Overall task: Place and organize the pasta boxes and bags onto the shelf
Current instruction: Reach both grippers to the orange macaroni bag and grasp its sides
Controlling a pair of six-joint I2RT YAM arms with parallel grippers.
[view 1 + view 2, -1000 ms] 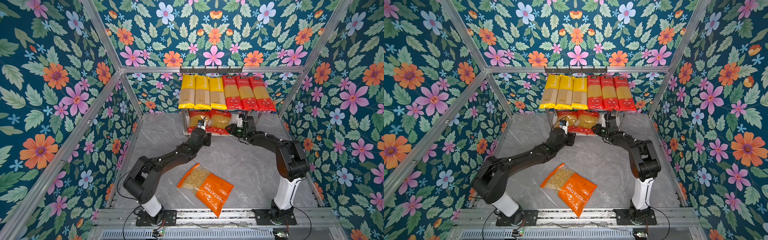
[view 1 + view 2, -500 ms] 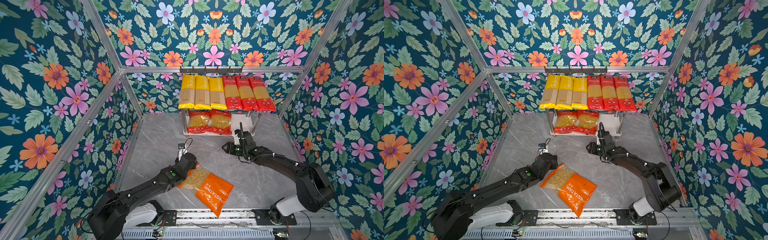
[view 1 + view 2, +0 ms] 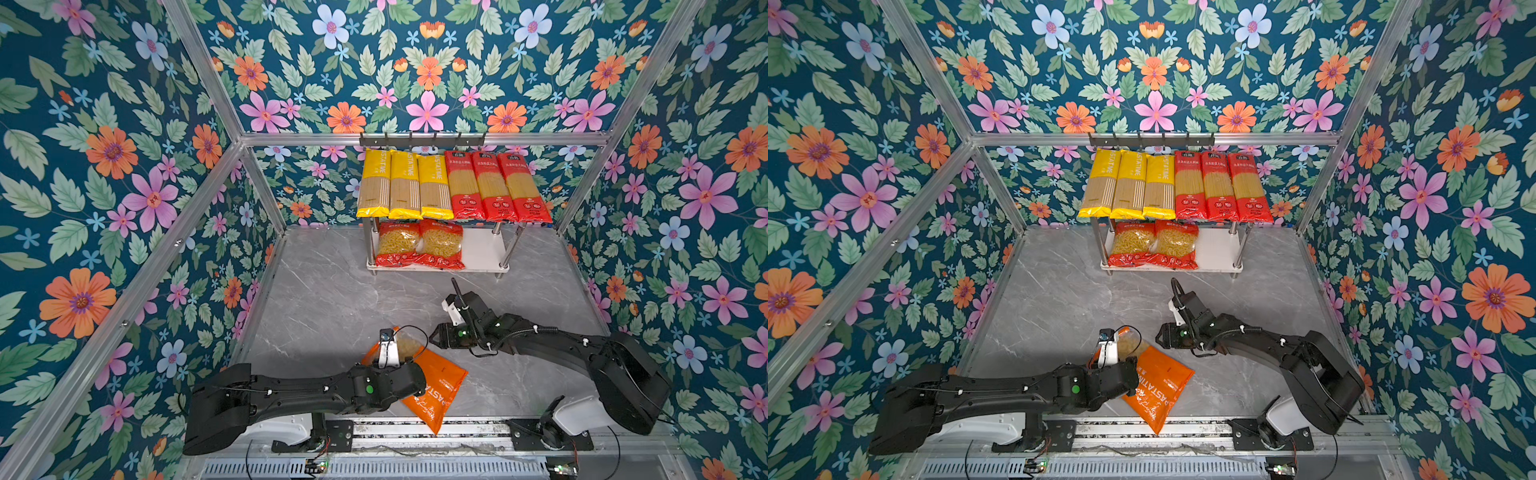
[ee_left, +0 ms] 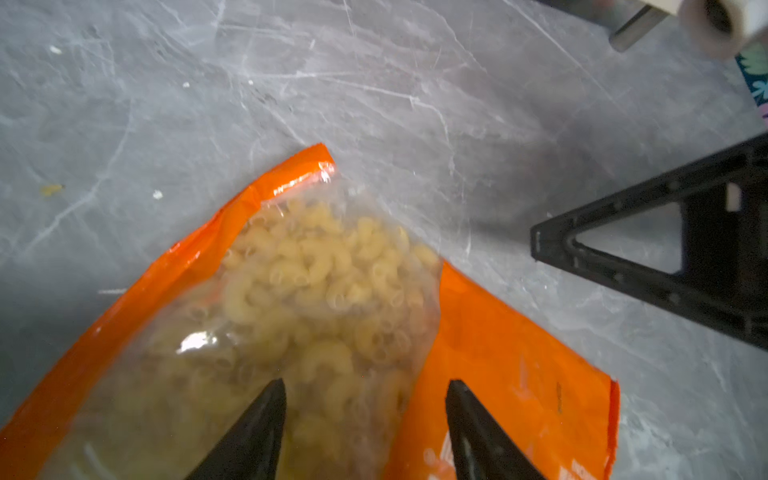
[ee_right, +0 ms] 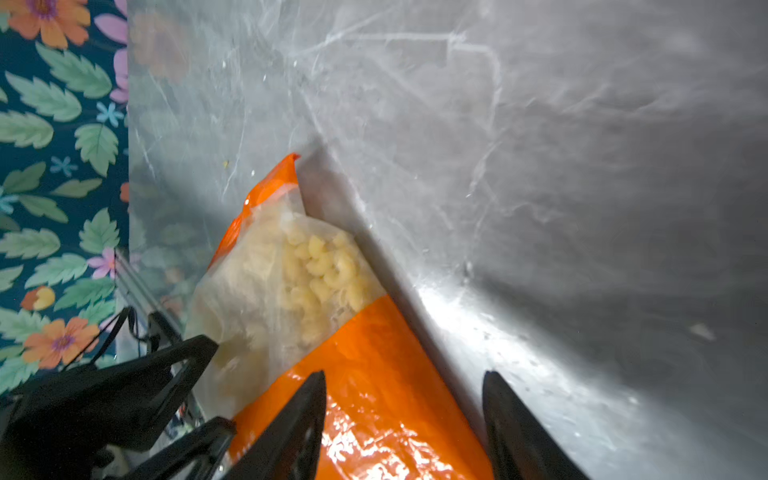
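An orange macaroni bag [image 3: 438,380] [image 3: 1160,382] lies flat on the grey table near the front. My left gripper [image 4: 365,386] hovers open over it, fingertips above its clear window [image 4: 316,282] and orange print. The right gripper [image 5: 403,378] [image 3: 434,336] is open too, at the bag's far right edge, one finger over orange film [image 5: 374,365], the other over bare table. On the shelf [image 3: 482,253] [image 3: 1219,249], yellow packs [image 3: 405,185] and red spaghetti packs [image 3: 494,187] fill the top board. Two red macaroni bags [image 3: 419,249] lie on the left of the lower board.
A black hook rail [image 3: 422,141] hangs on the back wall above the shelf. Floral walls with aluminium posts [image 3: 266,195] close in both sides. The arms' base rail [image 3: 415,428] runs along the front edge, under the bag's near corner.
Both arms have drawn back from the shelf's lower tier to the orange bag at the front. Both sets of jaws have widened. The red macaroni bags stay on the lower board.
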